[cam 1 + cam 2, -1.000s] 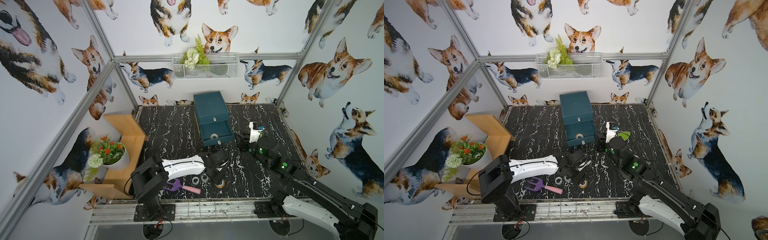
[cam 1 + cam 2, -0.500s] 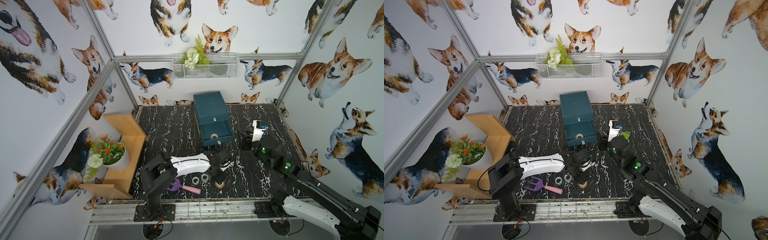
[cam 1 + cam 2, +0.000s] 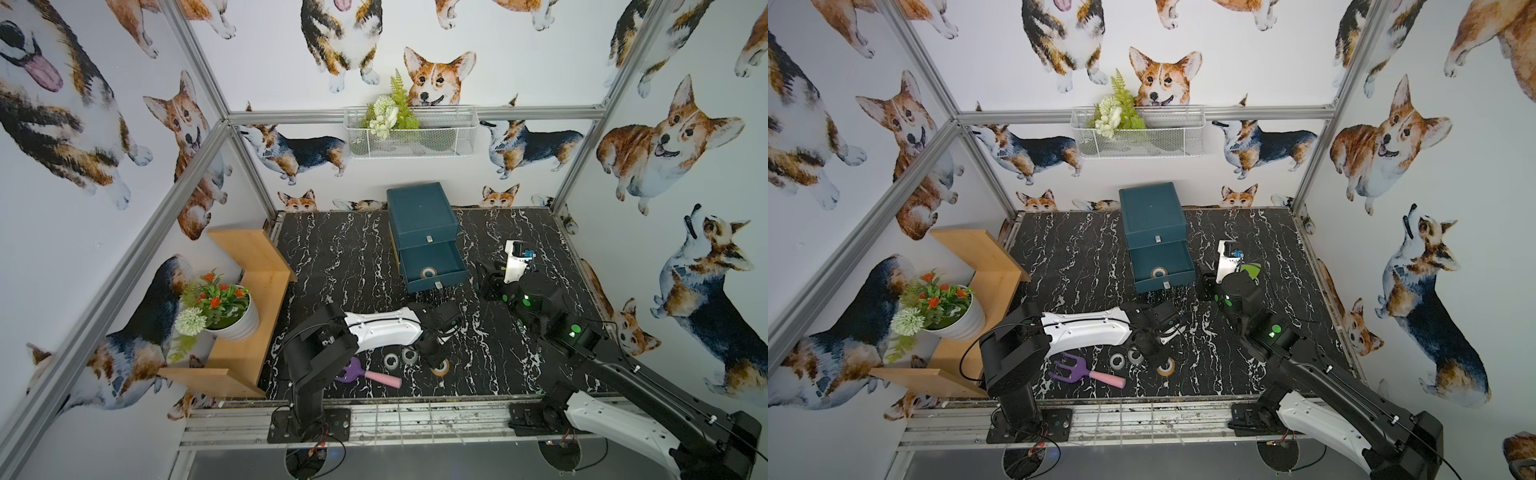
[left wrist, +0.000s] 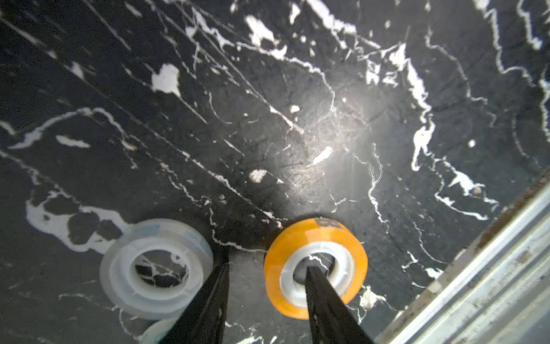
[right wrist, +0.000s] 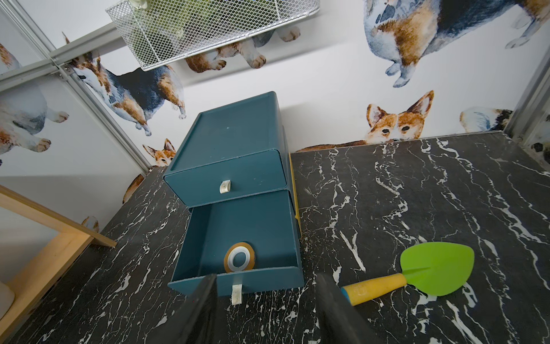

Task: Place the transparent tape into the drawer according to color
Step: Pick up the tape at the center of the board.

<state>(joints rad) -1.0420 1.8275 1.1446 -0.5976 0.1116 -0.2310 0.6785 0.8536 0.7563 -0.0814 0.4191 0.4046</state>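
An orange roll of transparent tape point(image 4: 336, 232) lies flat near the table's front edge point(image 3: 441, 368) point(image 3: 1165, 367). My left gripper point(image 4: 268, 266) point(image 3: 436, 360) stands over it, open. One finger is inside the core and the other outside, with a gap to the roll's wall. Two clear rolls point(image 3: 392, 362) point(image 3: 409, 355) lie just to its left, the nearer one point(image 4: 119, 268) beside the outer finger. The teal cabinet's lower drawer point(image 3: 436, 283) point(image 5: 259, 281) is pulled out and holds one orange roll point(image 5: 239, 257) point(image 3: 428, 273). My right gripper point(image 5: 266, 283) point(image 3: 487, 276) hangs open and empty in front of the drawer.
A purple toy fork with a pink handle point(image 3: 365, 374) lies left of the rolls. A green toy shovel point(image 5: 437, 268) lies right of the drawer. A wooden shelf point(image 3: 249, 266) with a flower pot point(image 3: 232, 320) stands at the left. The metal rail point(image 4: 476, 268) runs just past the orange roll.
My left gripper has come down towards the front edge onto the orange roll, and its jaws have narrowed. The right arm has hardly moved.
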